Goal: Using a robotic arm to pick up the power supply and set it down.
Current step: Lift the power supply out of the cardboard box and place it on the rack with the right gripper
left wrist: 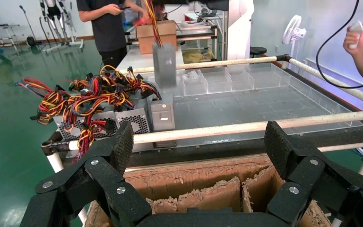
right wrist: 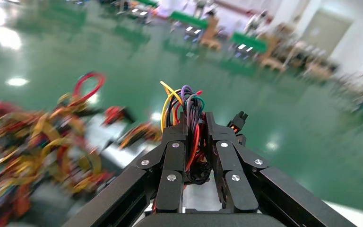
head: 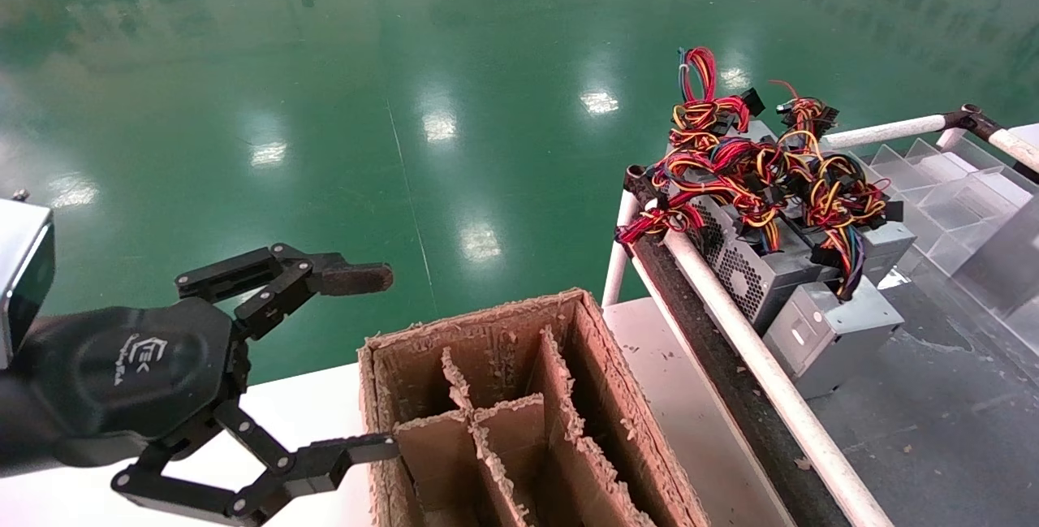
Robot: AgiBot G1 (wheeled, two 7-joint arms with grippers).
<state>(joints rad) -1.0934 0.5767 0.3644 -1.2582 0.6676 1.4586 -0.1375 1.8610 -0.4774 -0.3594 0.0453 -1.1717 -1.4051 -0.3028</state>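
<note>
In the left wrist view a slim grey power supply (left wrist: 164,64) hangs in the air over the clear trays, dangling from its red, yellow and orange wires (left wrist: 152,21). In the right wrist view my right gripper (right wrist: 196,119) is shut on that wire bundle (right wrist: 188,100), with a black connector (right wrist: 189,172) sticking out beside the right finger. The right gripper does not show in the head view. My left gripper (head: 369,365) (left wrist: 199,142) stands wide open and empty beside the cardboard box, far from the power supply.
A worn cardboard box (head: 487,320) with dividers sits in front of me. Beyond a white rail (head: 755,365) lie more grey power supplies (head: 828,324) under tangled wires (head: 755,170), beside clear trays (head: 950,186). Two people (left wrist: 106,23) stand behind the table.
</note>
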